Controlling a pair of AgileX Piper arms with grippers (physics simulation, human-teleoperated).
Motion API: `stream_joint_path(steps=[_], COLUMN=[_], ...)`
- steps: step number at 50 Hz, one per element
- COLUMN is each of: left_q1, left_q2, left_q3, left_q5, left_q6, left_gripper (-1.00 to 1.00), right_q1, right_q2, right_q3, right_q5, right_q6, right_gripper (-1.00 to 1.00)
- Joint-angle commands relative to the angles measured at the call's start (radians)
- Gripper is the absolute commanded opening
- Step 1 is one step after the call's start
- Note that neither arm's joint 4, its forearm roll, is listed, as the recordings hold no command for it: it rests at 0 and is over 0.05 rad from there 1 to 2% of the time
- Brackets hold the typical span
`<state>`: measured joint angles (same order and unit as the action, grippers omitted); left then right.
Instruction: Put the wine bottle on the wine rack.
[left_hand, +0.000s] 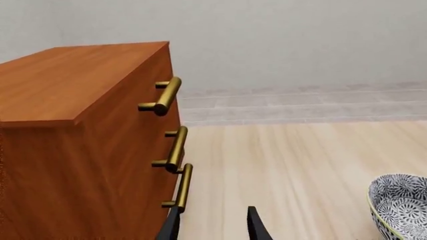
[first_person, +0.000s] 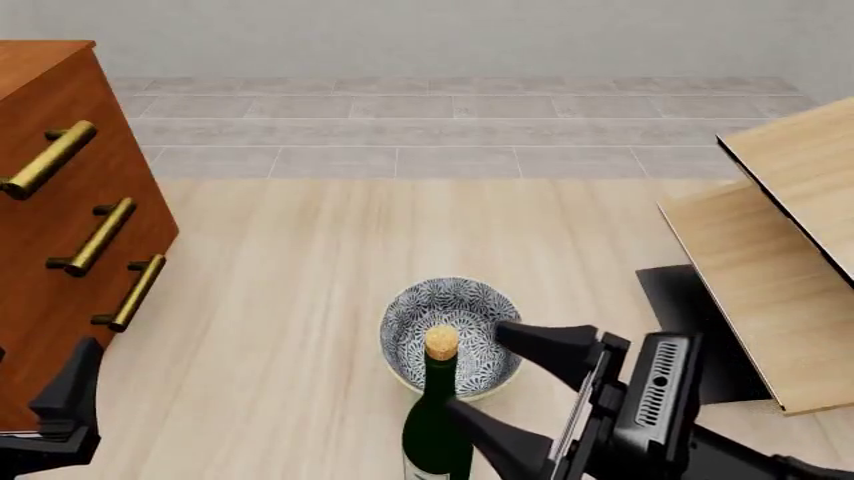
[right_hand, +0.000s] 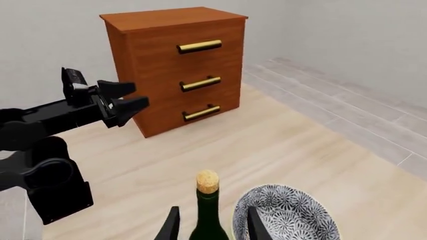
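The wine bottle (first_person: 435, 430) stands upright at the near middle of the table, dark green with a tan cork (right_hand: 207, 181). My right gripper (first_person: 478, 368) is open just right of its neck. In the right wrist view the bottle (right_hand: 208, 222) rises between the two dark fingers (right_hand: 171, 226), and none of them shows touching it. The wine rack (first_person: 767, 270), pale slanted wood panels on a black base, sits at the right edge. My left gripper (left_hand: 213, 227) is open and holds nothing, low at the near left by the cabinet.
A reddish-brown cabinet (first_person: 54, 230) with brass handles (left_hand: 163, 95) fills the left side. A patterned grey-blue bowl (first_person: 467, 305) stands right behind the bottle. The left arm (right_hand: 60, 115) shows in the right wrist view.
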<state>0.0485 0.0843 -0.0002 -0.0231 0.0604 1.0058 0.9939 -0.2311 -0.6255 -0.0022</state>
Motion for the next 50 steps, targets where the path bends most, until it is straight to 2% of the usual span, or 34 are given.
stream_joint_path(steps=[1, 32, 50], left_q1=[0.004, 0.018, 0.026], left_q2=[0.001, -0.038, -0.037], left_q3=[0.000, 0.000, 0.000], left_q5=[0.005, 0.043, 0.041], left_q6=[0.002, 0.010, 0.016], left_gripper=[1.00, 1.00, 1.00], right_q1=[0.015, 0.038, 0.035], right_q2=[0.039, 0.119, 0.152], right_q3=[-0.008, -0.039, -0.041], right_q5=[-0.034, -0.109, -0.153], right_q6=[0.002, -0.010, 0.011], right_gripper=[1.00, 1.00, 1.00])
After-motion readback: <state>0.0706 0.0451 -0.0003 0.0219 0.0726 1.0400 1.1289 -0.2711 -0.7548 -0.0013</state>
